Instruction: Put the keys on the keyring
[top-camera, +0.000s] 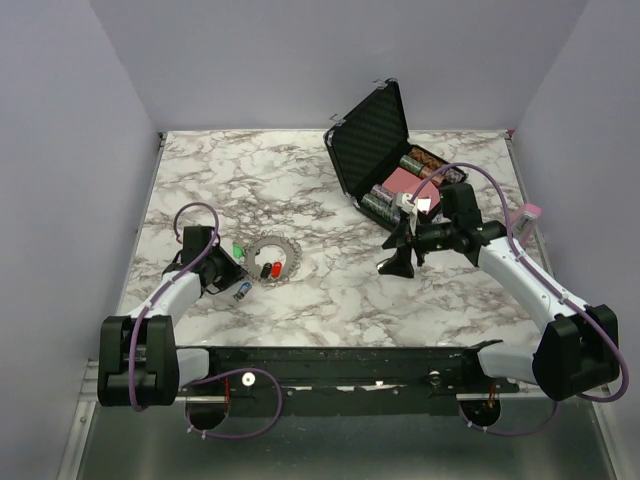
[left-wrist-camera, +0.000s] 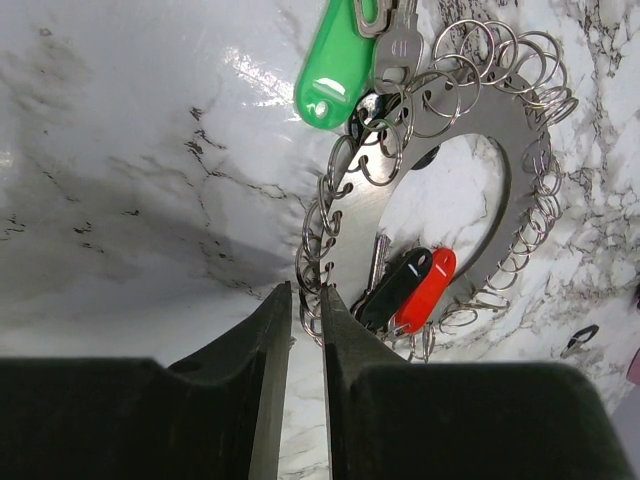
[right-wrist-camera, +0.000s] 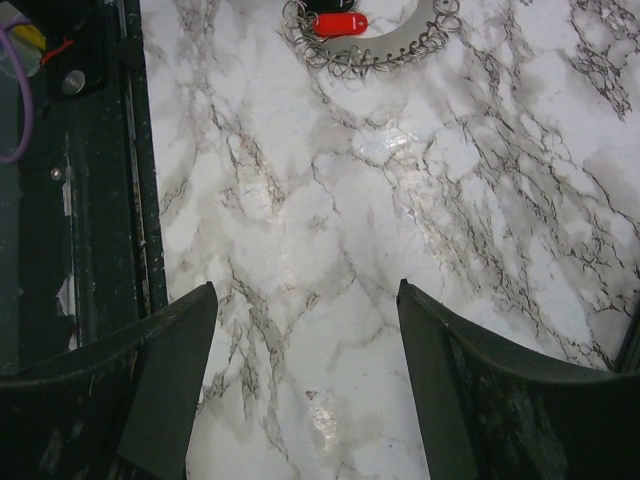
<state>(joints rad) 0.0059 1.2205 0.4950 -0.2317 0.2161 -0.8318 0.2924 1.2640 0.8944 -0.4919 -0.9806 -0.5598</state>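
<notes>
The left gripper (left-wrist-camera: 305, 292) sits low over the white marble-patterned table (top-camera: 330, 290), at the left edge of the keyring (left-wrist-camera: 505, 140). Its jaws stand almost closed, with a narrow slit between them. The fingertips (left-wrist-camera: 282, 300) reach in among the wire loops on that edge; whether a loop is pinched cannot be told.

The keyring is a flat grey metal ring plate with small silver split rings all around its rim. It lies flat on the table, left of centre.

The keys lie on and inside the plate:
- A silver key (left-wrist-camera: 398, 48) with a green oval plastic tag (left-wrist-camera: 330, 70) beside it, at the rim's far side in the left wrist view.
- A black-headed key (left-wrist-camera: 398, 288) and a red-headed key (left-wrist-camera: 430, 290), side by side and touching, across the central opening.

A small blue-and-white piece (top-camera: 241, 292) lies just beside the plate.

The right gripper (right-wrist-camera: 305, 300) hangs above bare table, right of centre, jaws spread wide and holding nothing.

The black hard case (top-camera: 368, 135) stands open at the far right, lid propped upright. It contains a pink rectangular block (top-camera: 405, 180) and dark patterned cylinders (top-camera: 380, 205); further contents are too small to identify.
</notes>
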